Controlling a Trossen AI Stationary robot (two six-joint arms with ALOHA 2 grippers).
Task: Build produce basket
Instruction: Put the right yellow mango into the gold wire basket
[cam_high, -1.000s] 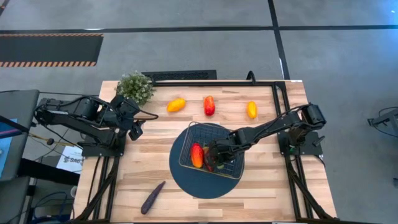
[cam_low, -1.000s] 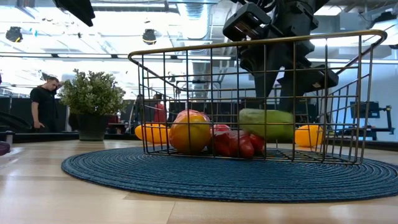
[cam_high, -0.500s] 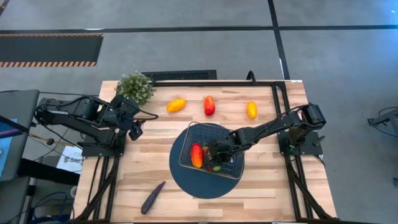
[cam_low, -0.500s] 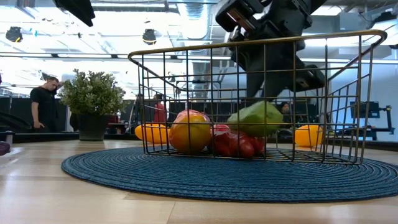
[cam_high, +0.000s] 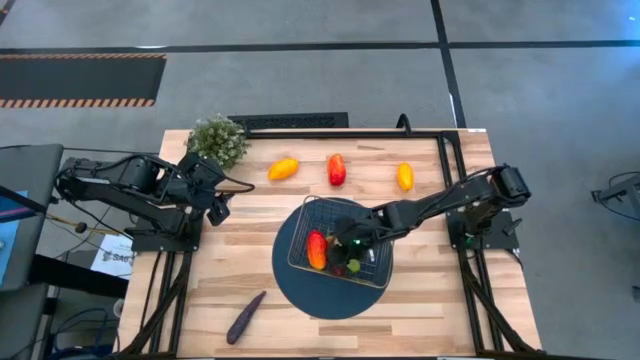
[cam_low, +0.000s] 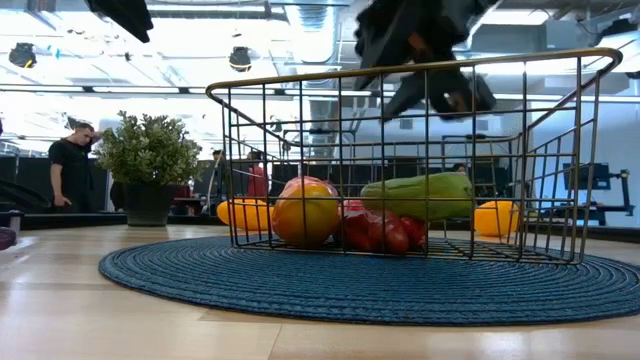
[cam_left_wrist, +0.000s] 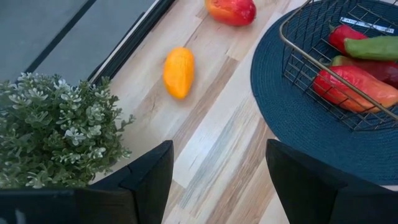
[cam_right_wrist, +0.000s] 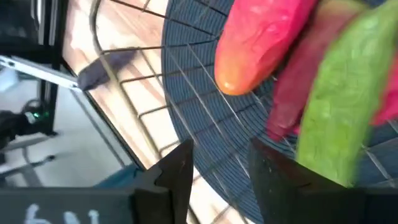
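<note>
Right gripper: our right gripper (cam_high: 352, 237) hangs over the wire basket (cam_high: 305, 222). Its two fingers are apart and hold nothing.
Green pepper: the green pepper (cam_low: 418, 196) lies in the basket, on top of the red ones. Nothing is touching it.
In the basket: we see a red-and-orange pepper (cam_high: 316, 249), some dark red peppers (cam_low: 378, 230) and the green one. We cannot count the red ones for sure.
Basket: it sits on the round dark-blue mat (cam_high: 300, 285), near the middle of the wooden table (cam_high: 250, 250).
Left on the table: an orange pepper (cam_high: 284, 168), a red pepper (cam_high: 336, 169) and a yellow-orange pepper (cam_high: 404, 176) lie in a row at the far side, well apart from the basket. A dark purple vegetable (cam_high: 245, 317) lies near the front edge.
Left gripper: our left gripper (cam_high: 216, 205) waits beside the potted plant (cam_high: 217, 139). Its fingers are apart and empty.
How far along: we think we are about halfway. Four pieces are not in the basket yet.
</note>
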